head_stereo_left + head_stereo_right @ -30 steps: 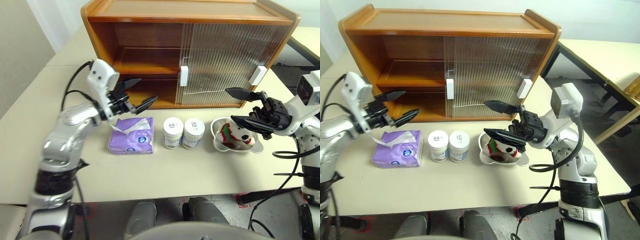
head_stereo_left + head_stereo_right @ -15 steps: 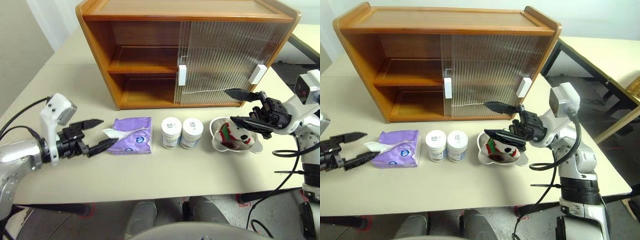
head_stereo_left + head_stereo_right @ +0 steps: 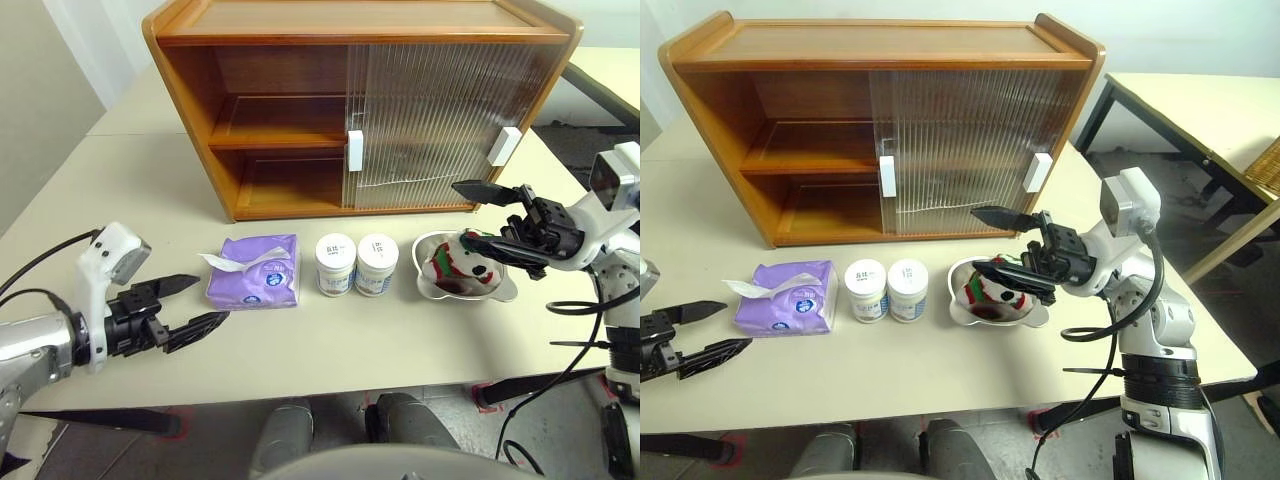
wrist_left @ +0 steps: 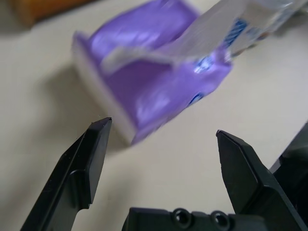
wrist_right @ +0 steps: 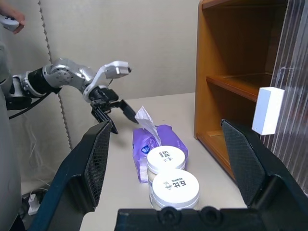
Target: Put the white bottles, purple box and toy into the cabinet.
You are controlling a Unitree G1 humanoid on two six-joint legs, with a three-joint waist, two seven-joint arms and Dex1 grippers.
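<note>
Keeping your left pincer (image 3: 190, 303) spread wide, bring it level around the soft lilac tissue pack (image 3: 254, 283) lying just beside the two white jars (image 3: 356, 264), squeezing its sides, not the loose white tissue.

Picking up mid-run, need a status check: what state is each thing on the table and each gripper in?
cabinet: left half open, shelves bare.
purple box: on table, untouched.
white bottles: upright, lids on, side by side.
toy: lying in steel bowl.
left gripper: open, holding nothing.
right gripper: open, above the toy.
</note>
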